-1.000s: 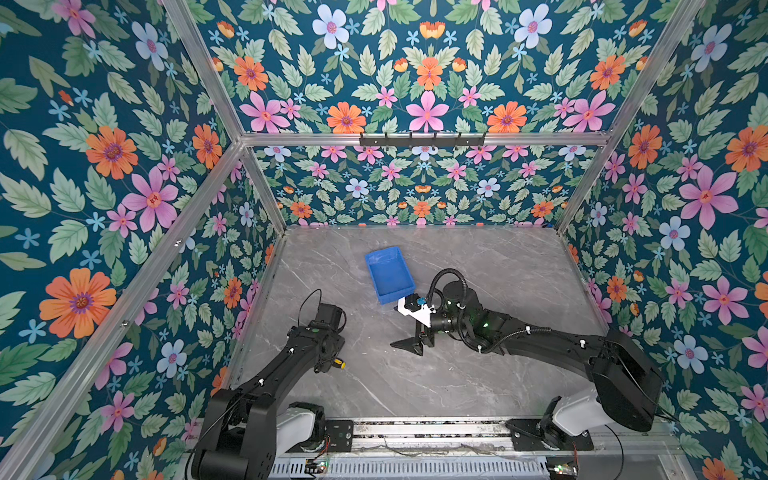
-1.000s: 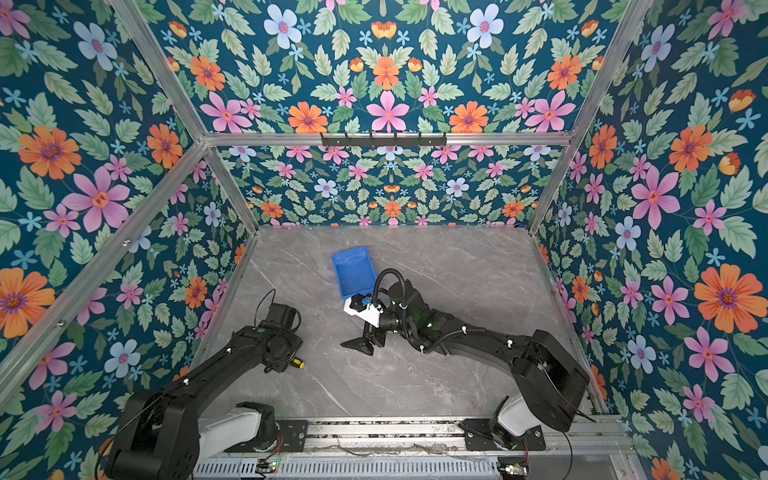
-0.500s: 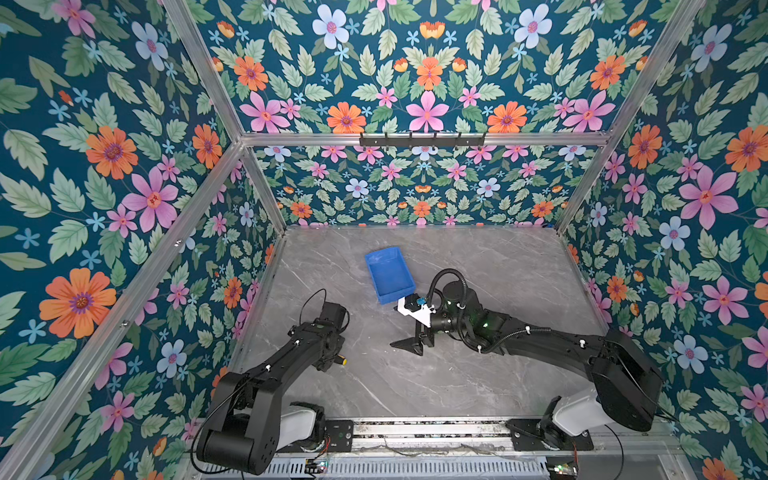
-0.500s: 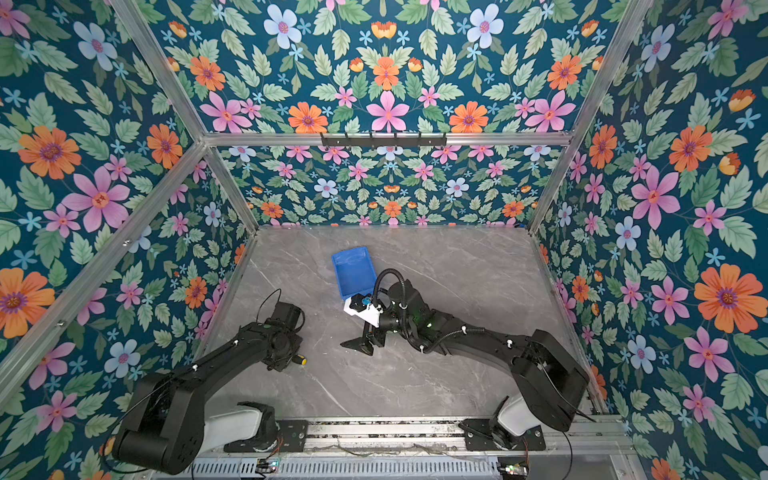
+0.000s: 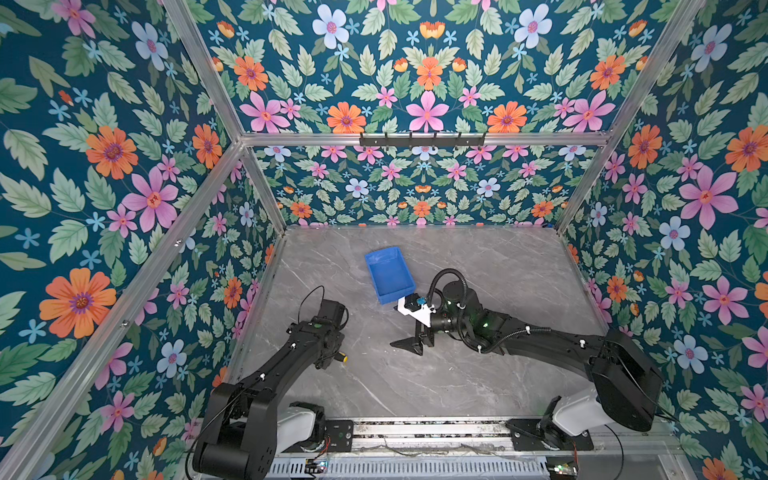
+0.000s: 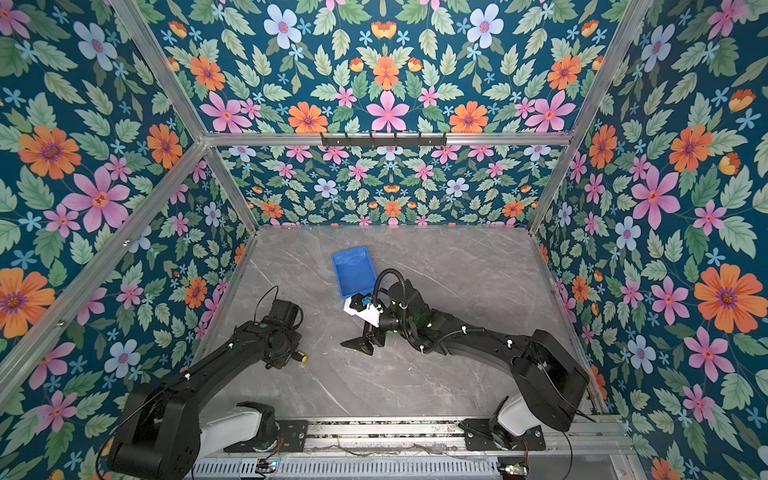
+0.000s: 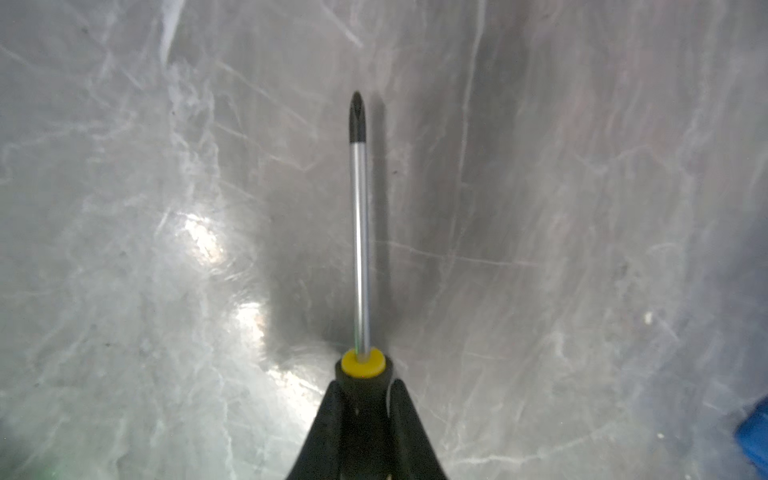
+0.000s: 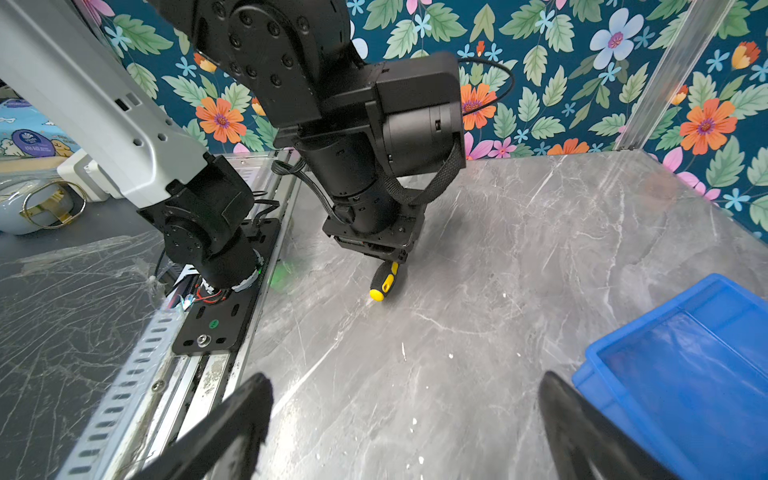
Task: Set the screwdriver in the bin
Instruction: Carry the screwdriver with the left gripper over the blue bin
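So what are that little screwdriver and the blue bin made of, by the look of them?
The screwdriver: its shaft is bright and mirror-smooth with a dark tip, so likely steel. The yellow-and-black handle looks like moulded plastic, perhaps with a rubbery grip. The bin: even blue colour, a moulded rim and a soft sheen, so most likely plastic.

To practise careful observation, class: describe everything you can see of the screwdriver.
The screwdriver is small: a black-and-yellow, plastic-looking handle with a yellow collar, a thin shiny metal shaft and a dark pointed tip. The left end effector is shut on the handle, whose yellow butt sticks out behind. It is low over the grey table; whether it touches the table cannot be told.
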